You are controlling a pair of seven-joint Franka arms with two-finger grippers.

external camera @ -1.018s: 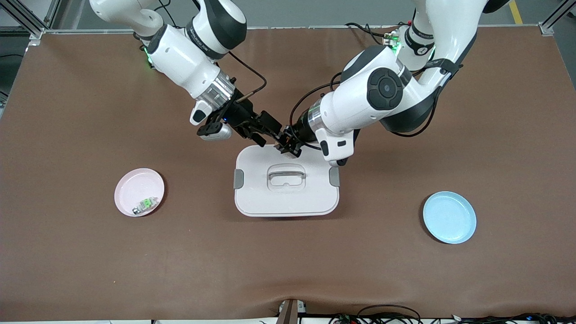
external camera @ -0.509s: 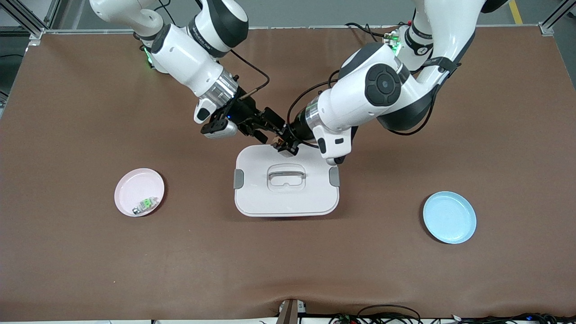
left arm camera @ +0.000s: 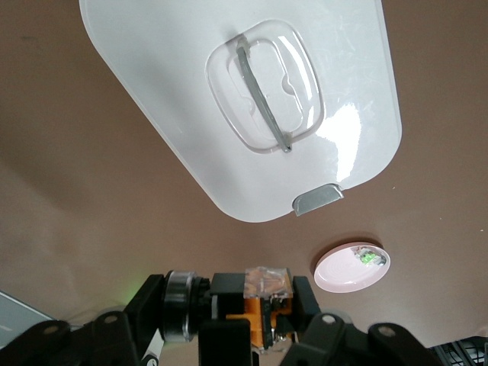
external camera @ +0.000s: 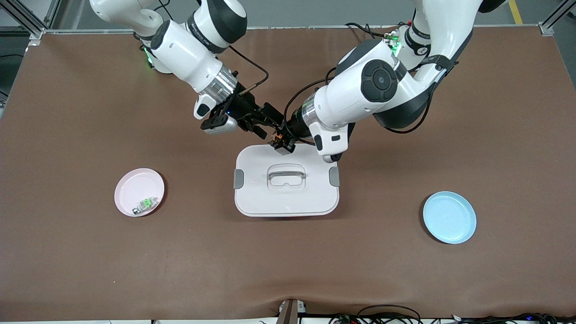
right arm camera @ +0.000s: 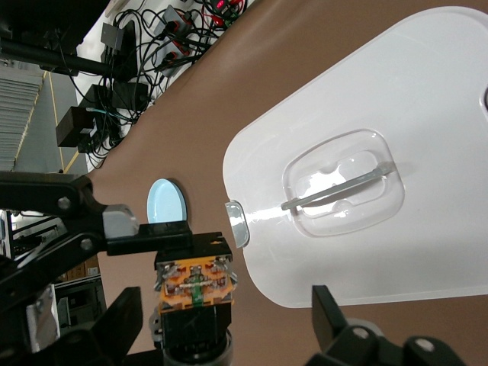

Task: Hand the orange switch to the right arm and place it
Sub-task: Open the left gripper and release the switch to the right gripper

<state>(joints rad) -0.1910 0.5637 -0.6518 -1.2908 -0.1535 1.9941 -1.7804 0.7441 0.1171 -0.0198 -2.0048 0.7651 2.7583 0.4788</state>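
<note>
We see the two arms meeting over the edge of the white lidded box (external camera: 286, 182) that lies farther from the front camera. The left gripper (external camera: 282, 138) is pressed together on the orange switch (external camera: 280, 136), which hangs in the air between the two tools. In the right wrist view the switch (right arm camera: 195, 284) sits between the right gripper's fingers (right arm camera: 332, 320), which stand spread on either side of it; whether they already touch it we cannot tell. The right gripper (external camera: 265, 126) thus brackets the part from the right arm's end of the table. A pink dish (external camera: 139, 192) toward that end holds a silver-white part with a green face (external camera: 145, 205); a blue dish (external camera: 449, 217) lies toward the left arm's end.
</note>
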